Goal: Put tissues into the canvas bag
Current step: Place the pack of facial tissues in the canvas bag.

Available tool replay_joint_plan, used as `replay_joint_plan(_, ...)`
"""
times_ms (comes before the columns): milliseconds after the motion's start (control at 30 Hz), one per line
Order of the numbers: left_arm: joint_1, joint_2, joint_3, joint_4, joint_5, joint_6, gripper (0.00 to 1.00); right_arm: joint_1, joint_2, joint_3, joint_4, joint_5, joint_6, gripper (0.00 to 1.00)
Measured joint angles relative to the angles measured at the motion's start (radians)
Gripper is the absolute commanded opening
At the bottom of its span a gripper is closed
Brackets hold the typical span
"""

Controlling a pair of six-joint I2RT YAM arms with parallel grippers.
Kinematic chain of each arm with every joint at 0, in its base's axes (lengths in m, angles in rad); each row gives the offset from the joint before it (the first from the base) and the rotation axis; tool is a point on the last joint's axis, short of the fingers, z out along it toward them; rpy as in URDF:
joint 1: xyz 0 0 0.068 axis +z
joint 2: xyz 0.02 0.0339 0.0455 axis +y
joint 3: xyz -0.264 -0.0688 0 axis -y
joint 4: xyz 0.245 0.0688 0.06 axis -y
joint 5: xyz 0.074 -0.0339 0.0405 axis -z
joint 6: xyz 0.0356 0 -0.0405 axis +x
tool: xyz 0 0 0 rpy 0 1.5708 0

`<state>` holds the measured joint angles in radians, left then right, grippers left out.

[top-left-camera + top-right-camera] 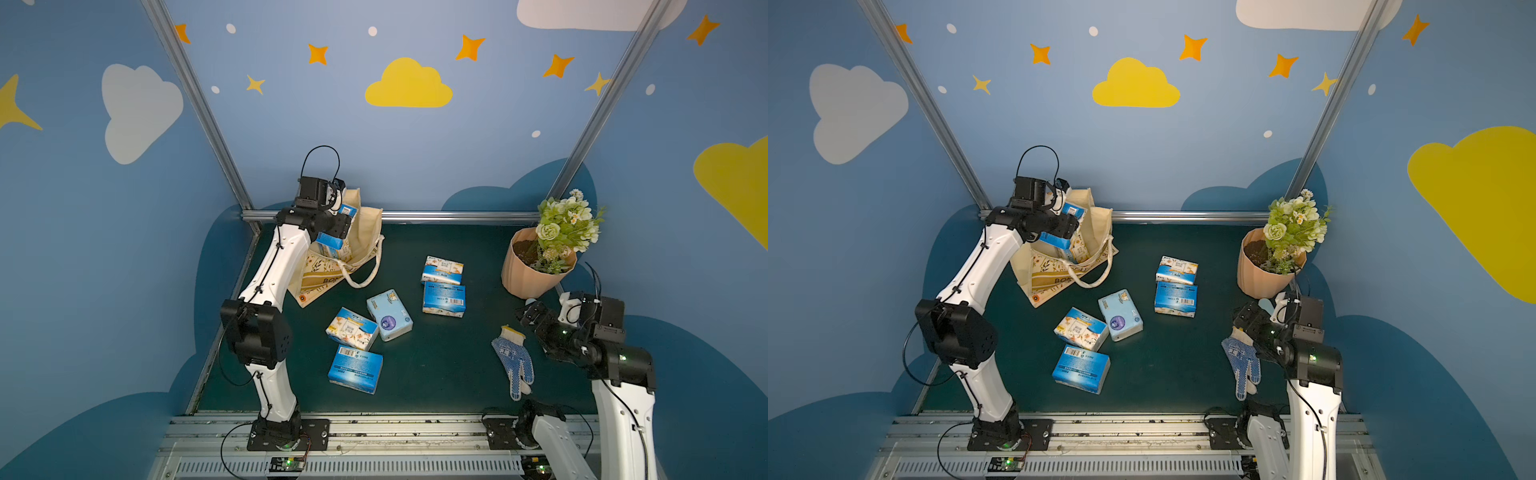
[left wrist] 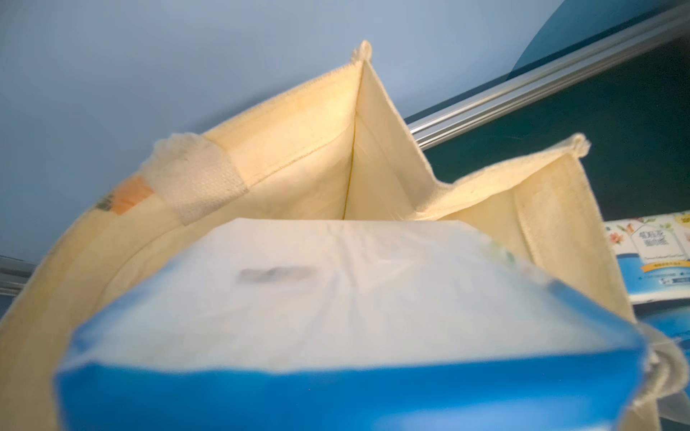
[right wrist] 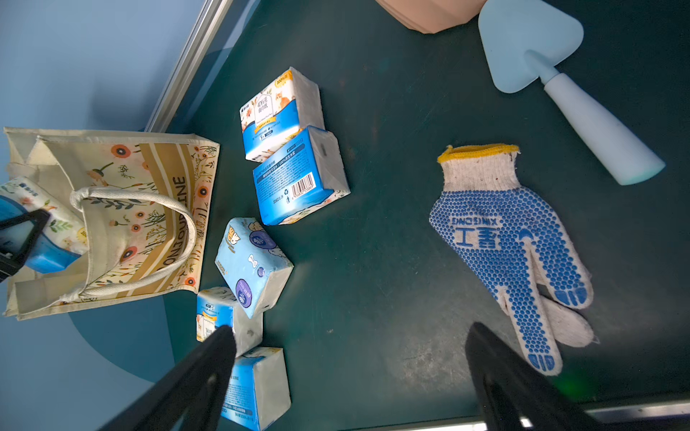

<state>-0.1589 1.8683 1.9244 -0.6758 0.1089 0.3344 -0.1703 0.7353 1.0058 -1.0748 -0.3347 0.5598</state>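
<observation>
The left tool (image 1: 338, 204) is up over the open mouth of the bag (image 1: 369, 226). A blue and white pack (image 2: 336, 298) sits right at it, partly down in the bag's mouth. I cannot tell if the left tool grips the pack or has let go, because its fingers are hidden. The step in hand looks like dropping this pack in. Another pack seems to lie in the bag already.

Five more packs (image 1: 355, 369) wait on the counter (image 1: 457, 374), out in the middle, near the bag. The right tool (image 3: 349, 330) is wide open and holds nothing. It hangs near the glove (image 3: 511, 253).

Next, I think the left tool must let the pack fall all the way in. Then it should lift straight up, so it does not catch the soft bag wall or the handle (image 1: 365, 274). After that an arm can go for the next pack, maybe the one closest to the bag.
</observation>
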Motion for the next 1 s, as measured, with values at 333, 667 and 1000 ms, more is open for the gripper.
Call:
replay_joint_plan(333,0.002,0.000,-0.028,0.085,0.002,-0.012,1.00,0.000,0.000,0.000,0.002,-0.005,-0.004,0.97)
replay_joint_plan(667,-0.003,-0.014,0.018,0.095,0.039,-0.033,1.00,0.023,0.010,-0.002,0.025,-0.027,-0.019,0.97)
replay_joint_plan(1000,-0.122,-0.106,0.192,0.019,0.055,0.022,1.00,0.467,0.241,0.057,0.131,0.064,-0.040,0.97)
